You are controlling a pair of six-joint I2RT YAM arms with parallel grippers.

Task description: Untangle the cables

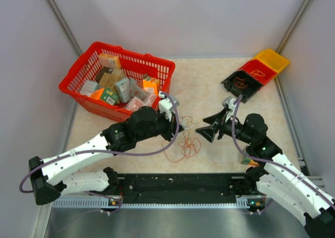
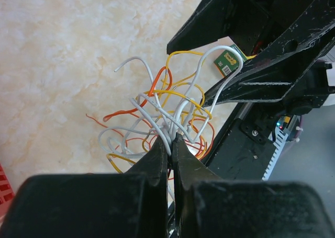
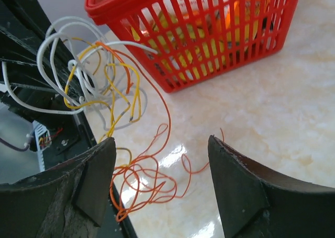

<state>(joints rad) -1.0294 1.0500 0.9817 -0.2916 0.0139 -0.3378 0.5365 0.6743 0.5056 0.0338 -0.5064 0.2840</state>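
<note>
The cables [image 1: 183, 146] are a tangle of thin orange, yellow and white wires in the middle of the table. My left gripper [image 1: 178, 124] is shut on a few white strands of the bundle [image 2: 162, 112], which it holds lifted at its tips [image 2: 170, 141]. Orange loops [image 3: 146, 175] trail down onto the table. My right gripper [image 1: 205, 132] stands open just right of the tangle, facing it. Nothing lies between its fingers [image 3: 162, 144]; the orange loops lie below them. The held white and yellow strands [image 3: 89, 81] hang to their left.
A red basket [image 1: 136, 54] full of small boxes stands at the back left. Red, yellow and black bins [image 1: 256, 73] holding a few wires sit at the back right. A black rail [image 1: 178, 184] runs along the near edge between the arm bases.
</note>
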